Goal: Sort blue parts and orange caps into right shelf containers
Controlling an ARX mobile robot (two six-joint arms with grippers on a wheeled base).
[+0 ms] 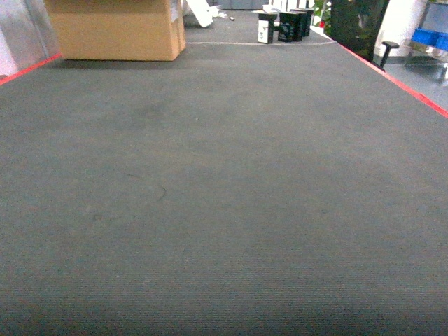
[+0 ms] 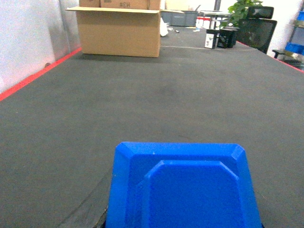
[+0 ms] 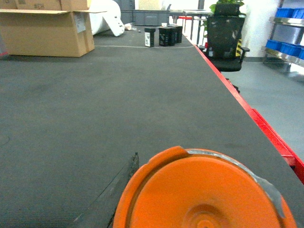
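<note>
A bright blue part [image 2: 183, 190] with bevelled corners fills the bottom of the left wrist view. It sits in my left gripper [image 2: 183, 224] above the dark mat and hides the fingers. An orange cap [image 3: 199, 194], seen end-on as a round disc, fills the bottom of the right wrist view. My right gripper [image 3: 204, 225] holds it, fingers hidden. Neither gripper shows in the head view. Blue shelf containers [image 3: 284, 13] stand on a steel shelf [image 3: 287, 54] far off to the right, also visible as blue crates [image 1: 430, 38].
A dark grey mat [image 1: 224, 196] with a red edge strip [image 1: 409, 89] stretches ahead. At its far end are a cardboard box [image 1: 115, 28] and black canisters [image 1: 287, 26]. A black office chair [image 3: 227, 35] stands off the mat's right side.
</note>
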